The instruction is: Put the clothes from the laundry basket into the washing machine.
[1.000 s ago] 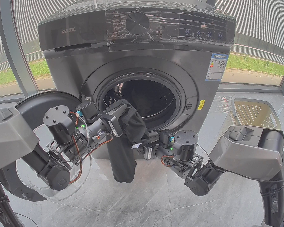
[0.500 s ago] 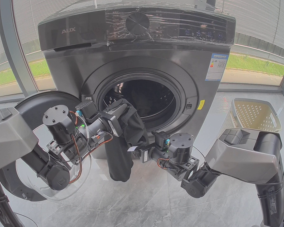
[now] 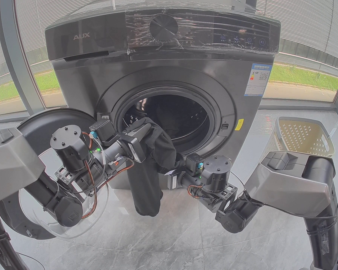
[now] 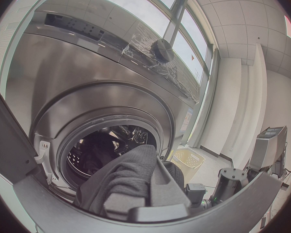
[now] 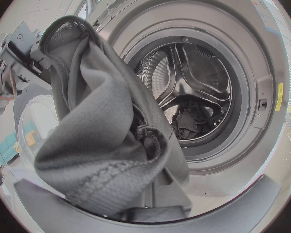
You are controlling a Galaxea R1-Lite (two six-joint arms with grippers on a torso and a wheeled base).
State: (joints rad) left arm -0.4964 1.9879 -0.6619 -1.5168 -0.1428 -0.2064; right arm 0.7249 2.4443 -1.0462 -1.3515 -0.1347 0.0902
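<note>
A black garment (image 3: 157,147) hangs in front of the washing machine's (image 3: 161,75) open drum mouth (image 3: 176,120). My left gripper (image 3: 146,130) is shut on its upper part at the left rim of the mouth, the cloth draped over the fingers (image 4: 126,204). Lower and to the right, my right gripper (image 3: 173,171) is shut on a bunched fold of the same garment (image 5: 103,139). A long leg of the cloth dangles toward the floor. Dark clothes (image 5: 190,120) lie inside the drum. The beige laundry basket (image 3: 304,135) stands on the floor right of the machine.
The round glass door (image 3: 45,132) is swung open to the left, behind my left arm. Grey tiled floor (image 3: 176,237) lies in front of the machine. Windows run behind and beside it.
My right gripper dipped left, then came back right and slightly up toward the drum mouth with the fold in it. The hanging cloth swayed. My left arm has hardly moved.
</note>
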